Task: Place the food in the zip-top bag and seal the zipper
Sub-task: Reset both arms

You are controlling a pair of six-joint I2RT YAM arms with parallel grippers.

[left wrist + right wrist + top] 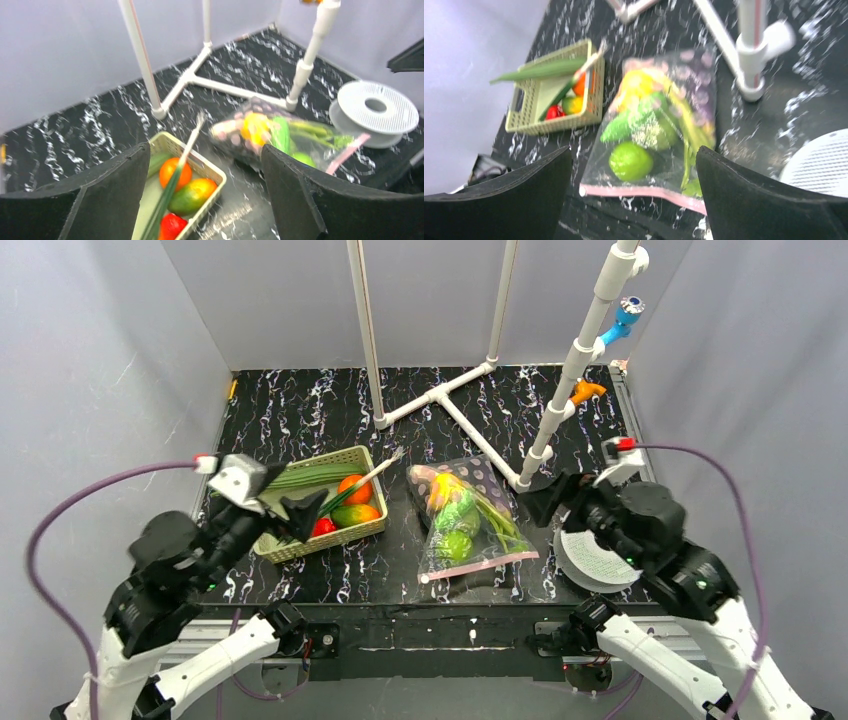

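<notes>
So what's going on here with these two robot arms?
They are packing food into a clear zip-top bag in the middle of the table. Green and yellow pieces are already inside. A leek, an orange piece and a few others lie in the woven basket. The left gripper and the right gripper are both open and hold nothing.

A woven tan basket (340, 536) sits directly in front of the left gripper (305, 510), partly below it. Just ahead of the right gripper (535, 502) stands the foot of a white pipe post (565, 390), which carries a blue fitting (625, 320) and an orange fitting (588, 391) (the blue one is higher). A white spool (595, 560) lies flat just behind this gripper. More white pipes (440, 395) lie farther ahead, between both grippers, on the black marbled table (300, 410).
</notes>
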